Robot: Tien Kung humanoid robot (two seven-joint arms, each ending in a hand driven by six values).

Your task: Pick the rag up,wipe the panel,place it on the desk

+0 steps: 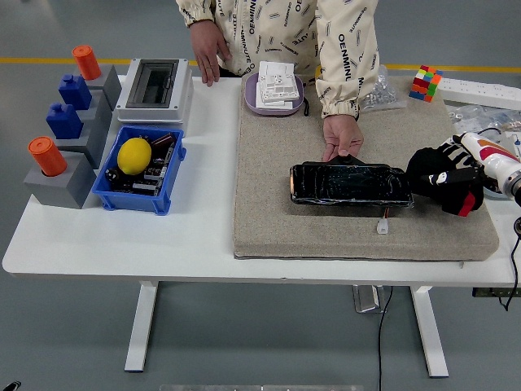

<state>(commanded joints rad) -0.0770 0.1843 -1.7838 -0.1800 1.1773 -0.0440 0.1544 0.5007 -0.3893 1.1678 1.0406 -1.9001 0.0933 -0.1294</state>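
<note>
Panel (352, 185) lay flat on the beige mat (277, 220), long axis running left-right along the table's (122, 244) length, roughly parallel to the mat's near edge. Black, glossy, slightly crinkled surface. A short wire with a white plug (382, 227) came off its near right corner, pointing toward the near edge.

Right hand (444, 181) sat at the panel's right end, touching or just about touching it. Fingers were curled around a dark bundle that looked like the rag (430, 173); black on black, so I couldn't separate cloth from fingers cleanly. A bit of red showed at the lower right of the hand. Forearm came in from the right of the panel, white and orange at the wrist.

Person stood on the far side of the panel. One hand (342, 136) pressed down on the panel's far edge, near the middle. The other hand (208, 50) rested on the table's far edge, well left of the panel, beside a grey box (155, 88).

Further left of the panel, off the mat: blue bin (138, 169) with a yellow lemon (134, 155) in it.
</note>
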